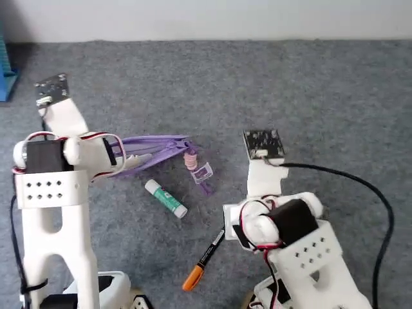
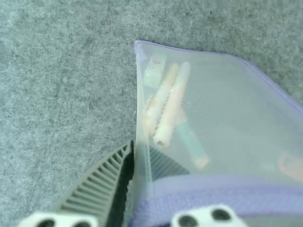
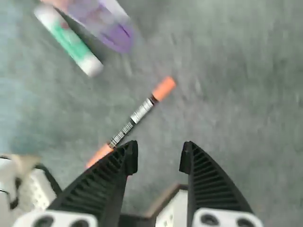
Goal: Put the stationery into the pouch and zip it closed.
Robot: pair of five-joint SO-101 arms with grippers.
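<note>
The table (image 1: 309, 90) has a grey, carpet-like surface. A white glue stick with a green label (image 1: 165, 197) and an orange-capped black marker (image 1: 204, 259) lie slantwise on it, near each other but apart.

Soft, even light on my feeds.
Shadows on the worktop (image 1: 322, 96) are faint; the pouch (image 2: 227, 123) gleams palely on its clear side.

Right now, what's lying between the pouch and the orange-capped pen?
The green-and-white glue stick. In the high view it lies between the pouch and the orange-capped pen, clear of the pen.
</note>
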